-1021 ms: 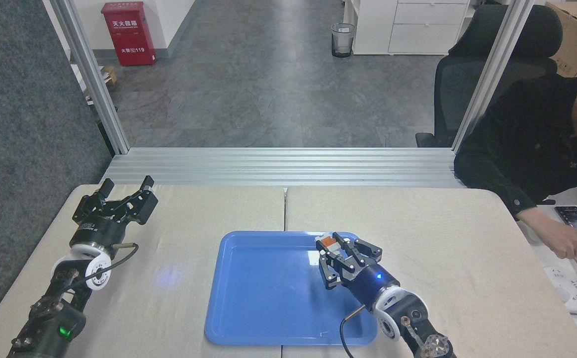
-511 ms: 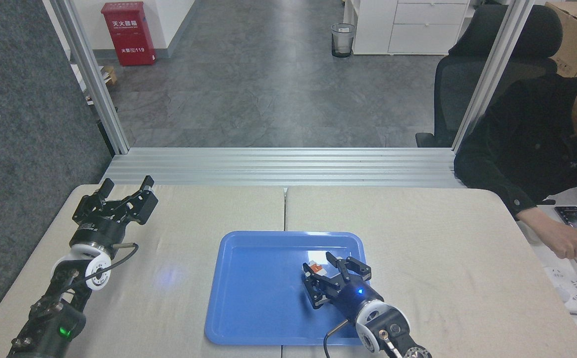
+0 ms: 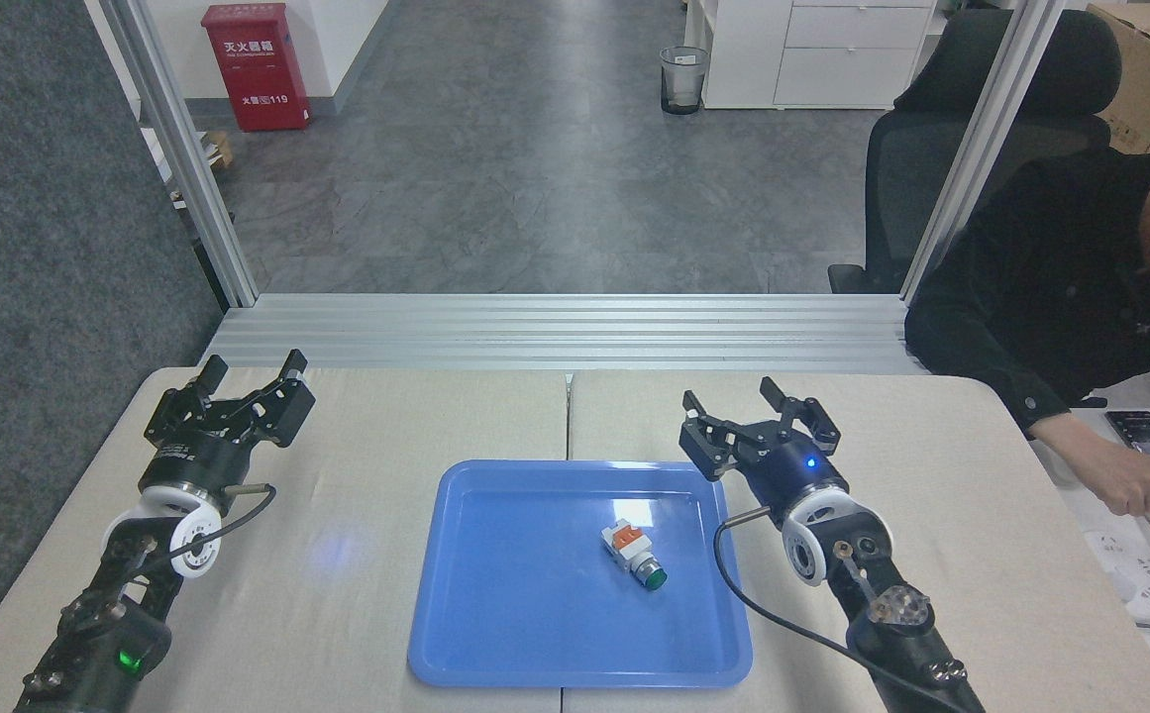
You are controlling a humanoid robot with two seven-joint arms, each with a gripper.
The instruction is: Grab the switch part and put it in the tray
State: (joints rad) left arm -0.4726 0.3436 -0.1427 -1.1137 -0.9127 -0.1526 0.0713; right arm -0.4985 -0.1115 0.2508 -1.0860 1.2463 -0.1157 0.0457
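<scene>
Switch part [image 3: 633,554] lies inside the tray [image 3: 495,644], right of centre. My right gripper [image 3: 761,410] hangs spread and empty beyond the tray's far rim; I retreat clear without nudging it.

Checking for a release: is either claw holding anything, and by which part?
Nothing is held. Both the left claw and right claw are open and empty; the switch part lies in the tray.

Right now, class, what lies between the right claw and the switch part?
In the head view, only the tray's far right rim and bare blue floor lie between the open right claw and the switch part; nothing else does.
</scene>
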